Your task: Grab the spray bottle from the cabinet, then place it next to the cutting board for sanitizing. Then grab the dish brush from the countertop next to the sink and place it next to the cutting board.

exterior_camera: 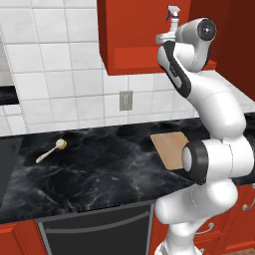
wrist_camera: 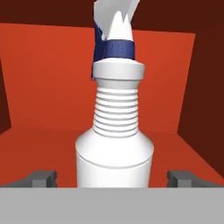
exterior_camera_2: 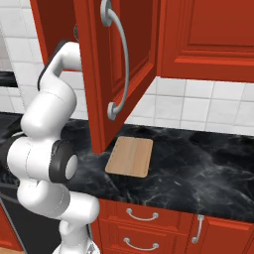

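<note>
Standing upright inside cabinet (exterior_camera: 149, 30), spray bottle (wrist_camera: 114, 144) sits between spread gripper (wrist_camera: 113, 178) fingertips, neither touching it; nothing held. Cutting board (exterior_camera_2: 130, 156) lies below cabinet on countertop (exterior_camera_2: 198, 163).

No readable text, label, brand, number or sign appears on anything here.

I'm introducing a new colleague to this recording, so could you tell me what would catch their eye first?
Probably the white arm reaching up into the red cabinet, where the spray bottle stands upright between the open jaws in the hand view. Below, the cutting board lies on the black countertop, with the dish brush off to its left.
</note>
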